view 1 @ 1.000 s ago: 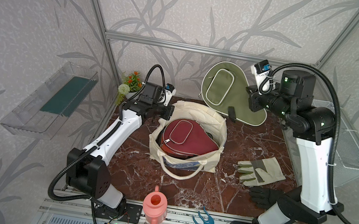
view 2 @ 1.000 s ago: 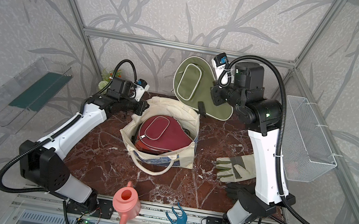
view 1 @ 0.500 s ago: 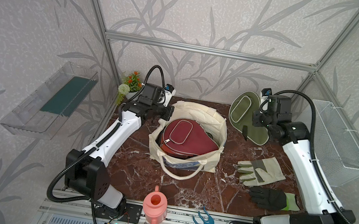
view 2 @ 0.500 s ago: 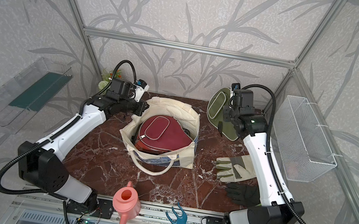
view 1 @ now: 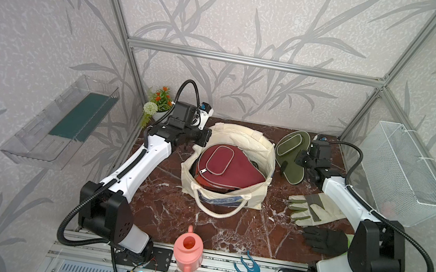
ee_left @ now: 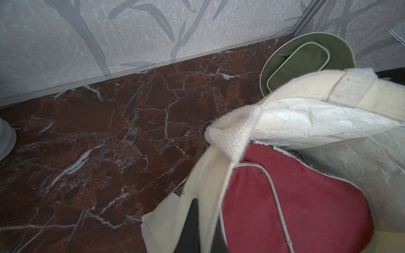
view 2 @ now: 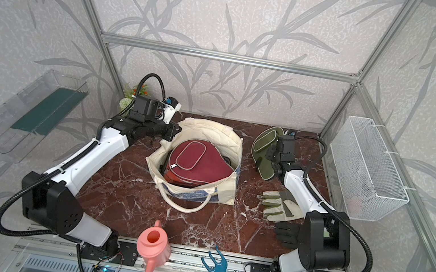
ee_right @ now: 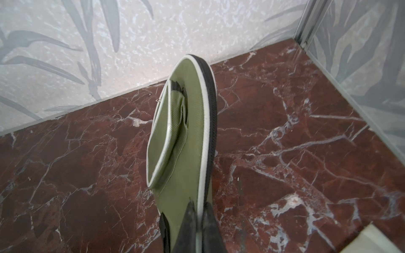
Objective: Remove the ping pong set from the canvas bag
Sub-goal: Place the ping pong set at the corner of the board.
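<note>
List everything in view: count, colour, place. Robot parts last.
canvas bag: one, cream, table centre, open
maroon cover: one, maroon, inside the canvas bag
olive cover: one, olive, right of the bag, held on edge
light glove: one, cream and grey, table's right side
black glove: one, black, beside the right arm's base
watering can: one, pink, front edge
hand fork: one, blue, front edge
potted plant: one, green and orange, far left corner
wire basket: one, white, right wall
clear shelf: one, transparent, left wall
left gripper: one, black, shut on the bag's rim
right gripper: one, black, shut on the olive cover
</note>
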`<state>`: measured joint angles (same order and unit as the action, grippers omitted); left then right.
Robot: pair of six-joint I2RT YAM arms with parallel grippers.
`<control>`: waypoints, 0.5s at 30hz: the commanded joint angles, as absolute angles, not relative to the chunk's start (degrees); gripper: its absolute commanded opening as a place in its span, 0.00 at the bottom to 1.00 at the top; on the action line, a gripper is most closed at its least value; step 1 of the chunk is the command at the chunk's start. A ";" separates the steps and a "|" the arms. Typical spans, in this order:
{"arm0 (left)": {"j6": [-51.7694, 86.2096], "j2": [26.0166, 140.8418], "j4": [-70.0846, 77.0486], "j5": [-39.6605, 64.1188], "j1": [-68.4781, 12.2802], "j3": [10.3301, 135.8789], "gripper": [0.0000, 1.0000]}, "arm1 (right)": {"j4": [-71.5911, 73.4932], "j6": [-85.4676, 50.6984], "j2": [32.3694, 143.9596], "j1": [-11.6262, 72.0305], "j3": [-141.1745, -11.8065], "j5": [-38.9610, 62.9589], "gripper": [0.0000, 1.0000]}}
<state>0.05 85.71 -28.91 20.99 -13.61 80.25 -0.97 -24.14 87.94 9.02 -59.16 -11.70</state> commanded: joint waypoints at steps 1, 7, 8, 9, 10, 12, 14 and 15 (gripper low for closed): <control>0.09 87.02 -28.77 22.13 -13.80 80.91 0.00 | 12.86 -30.70 89.45 6.56 -55.57 -12.43 0.00; 0.26 88.52 -29.12 22.59 -13.95 81.97 0.00 | 18.02 -31.11 94.06 2.63 -51.12 -11.23 0.00; 0.26 88.87 -29.18 22.60 -13.89 82.22 0.00 | 18.10 -30.71 95.07 2.33 -51.22 -11.21 0.00; 0.26 89.12 -29.28 22.59 -13.89 82.42 0.00 | 18.02 -30.39 96.03 1.96 -51.45 -11.25 0.00; 0.13 89.48 -29.57 22.59 -13.91 82.65 0.00 | 18.10 -29.97 96.95 1.85 -51.65 -11.38 0.00; 0.00 90.18 -29.88 22.59 -13.93 83.28 0.00 | 18.04 -28.74 99.59 1.61 -52.61 -12.47 0.00; -0.10 90.63 -30.23 22.59 -13.93 83.80 0.00 | 16.69 -29.04 101.25 0.60 -54.31 -11.42 0.00; -0.17 90.95 -30.31 22.57 -13.95 83.93 0.00 | 16.46 -28.93 101.70 0.37 -54.90 -11.71 0.00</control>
<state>0.21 89.54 -28.51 22.26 -13.82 82.56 14.37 -29.74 100.18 1.17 -52.45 -11.29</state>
